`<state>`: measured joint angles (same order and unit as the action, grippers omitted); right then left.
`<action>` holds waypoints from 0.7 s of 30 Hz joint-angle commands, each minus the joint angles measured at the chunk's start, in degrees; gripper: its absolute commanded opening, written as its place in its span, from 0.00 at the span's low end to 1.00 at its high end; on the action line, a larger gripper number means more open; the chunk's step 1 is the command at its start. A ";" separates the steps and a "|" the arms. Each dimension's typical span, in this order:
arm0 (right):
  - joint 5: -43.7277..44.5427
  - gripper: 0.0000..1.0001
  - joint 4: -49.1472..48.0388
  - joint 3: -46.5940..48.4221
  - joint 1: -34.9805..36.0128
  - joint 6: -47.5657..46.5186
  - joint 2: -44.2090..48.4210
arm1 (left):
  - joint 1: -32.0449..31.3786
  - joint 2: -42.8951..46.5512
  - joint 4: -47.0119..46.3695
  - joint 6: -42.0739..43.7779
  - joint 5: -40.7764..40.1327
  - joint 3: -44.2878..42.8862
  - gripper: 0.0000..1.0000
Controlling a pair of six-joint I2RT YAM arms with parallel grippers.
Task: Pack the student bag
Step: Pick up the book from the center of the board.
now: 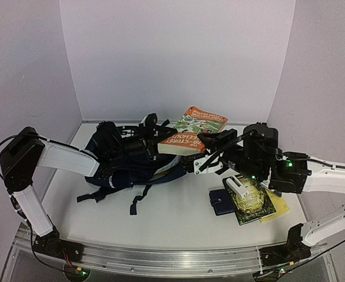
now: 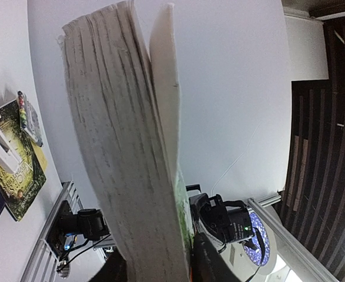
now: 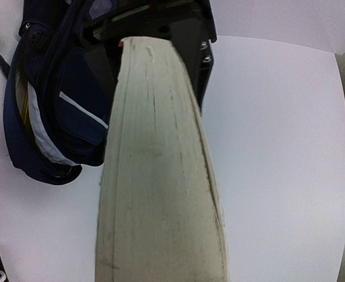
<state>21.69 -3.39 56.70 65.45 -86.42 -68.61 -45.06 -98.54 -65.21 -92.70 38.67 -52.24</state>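
Right end effector [image 1: 204, 143] grips book [image 1: 190, 130] at one end; left end effector [image 1: 156, 145] looks clamped on the other end. Bag [image 1: 116, 167] lies on desk [image 1: 172, 217], just below and behind left end effector. Bag is probably soft, floppy and light; best held by the opening's rim so the mouth stays open.

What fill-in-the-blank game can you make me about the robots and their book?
1. The left gripper and the right gripper each grip one end of the same paperback ____.
2. In the top view, the student bag lies to the ____ of that book.
3. The navy wallet lies beside a dark book whose cover is ____.

Missing words: book; left; green.
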 commanded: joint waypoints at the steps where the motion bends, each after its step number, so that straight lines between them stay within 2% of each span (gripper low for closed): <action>1: -0.97 0.04 -6.81 -0.14 0.74 -0.72 3.32 | 0.07 -0.02 -4.56 1.76 0.46 -2.10 0.22; 2: -0.91 0.09 -6.82 -0.25 0.77 -0.45 3.53 | 0.13 0.12 -4.33 2.08 0.25 -2.08 0.15; 4: -0.20 0.27 -6.56 -0.09 0.74 0.95 3.76 | 0.36 0.75 -3.70 2.99 -0.43 -1.86 0.03; 5: 0.37 0.39 -5.81 0.36 0.74 2.22 3.85 | 0.55 1.17 -3.37 3.65 -0.94 -1.53 0.01; 8: 2.81 0.77 0.24 3.22 0.74 7.59 3.78 | 1.83 3.60 -0.90 5.82 -2.62 0.14 0.00; 10: 4.74 0.92 6.50 5.96 0.73 13.38 3.27 | 3.24 5.57 1.25 7.19 -3.63 1.36 0.00; 12: 7.45 0.97 14.60 10.71 0.55 19.69 1.29 | 5.19 7.55 4.68 8.94 -4.29 2.18 0.00; 15: 7.33 0.98 27.38 19.49 -1.67 32.75 -3.97 | 7.91 9.81 9.37 11.65 -5.29 2.55 0.00; 18: 0.41 0.98 41.80 30.39 -7.93 43.83 -9.83 | 10.99 11.72 13.18 14.97 -5.58 2.23 0.00; 21: -11.77 0.98 54.24 42.20 -17.60 55.08 -17.30 | 13.05 13.41 14.83 18.29 -5.63 2.43 0.00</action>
<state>21.78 29.60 87.44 57.42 -51.10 -79.01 -34.00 -90.69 -48.90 -80.80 34.25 -48.95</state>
